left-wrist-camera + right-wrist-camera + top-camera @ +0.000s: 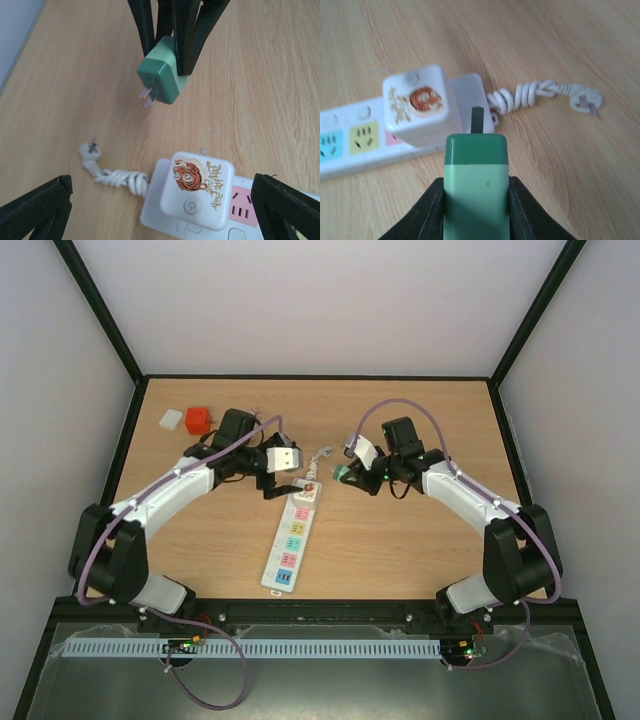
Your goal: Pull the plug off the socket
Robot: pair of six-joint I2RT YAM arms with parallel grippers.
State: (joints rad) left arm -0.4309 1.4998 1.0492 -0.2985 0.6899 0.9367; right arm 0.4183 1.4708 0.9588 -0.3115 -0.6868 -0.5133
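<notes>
The socket (288, 540) is a long white power strip lying mid-table, and it also shows in the left wrist view (155, 210) and the right wrist view (350, 140). A white cube adapter with a tiger sticker (197, 187) sits plugged into its far end (417, 105). My right gripper (348, 476) is shut on a green plug (476, 175) and holds it in the air, clear of the strip, prongs bare (162, 75). My left gripper (280, 488) is wide open, its fingertips (35, 210) either side of the white cube, not touching it.
The strip's coiled white cord and its own plug (318, 462) lie on the wood beyond the far end (535, 92). A red block (198, 420) and a small white block (171, 419) sit at the back left.
</notes>
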